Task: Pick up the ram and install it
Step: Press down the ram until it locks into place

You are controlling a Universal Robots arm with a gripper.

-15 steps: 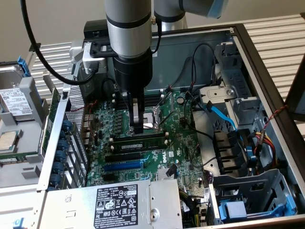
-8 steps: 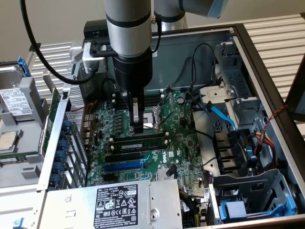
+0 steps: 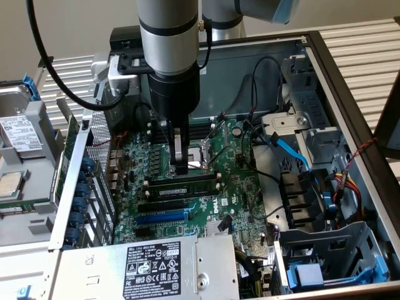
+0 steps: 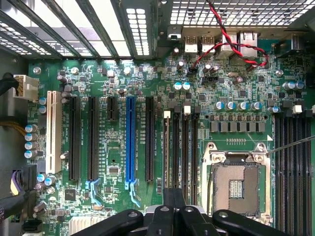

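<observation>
The arm's black, slim-fingered gripper hangs straight down over the glossy green motherboard inside the open grey metal computer case, its fingers clenched together with nothing between them. Its tips sit just above the ram, a long, thin dark green circuit strip standing on edge in one of the long black plastic memory slots, directly below the fingertips. In the exterior view, just nearer the camera lie one empty black slot and one bright blue expansion slot, parallel to the ram. The square silver-framed processor socket gleams just behind the fingers. From the wrist view, the blue slot runs between black ones, one white slot sits apart, and a twisted red-and-black wire loops over the board.
</observation>
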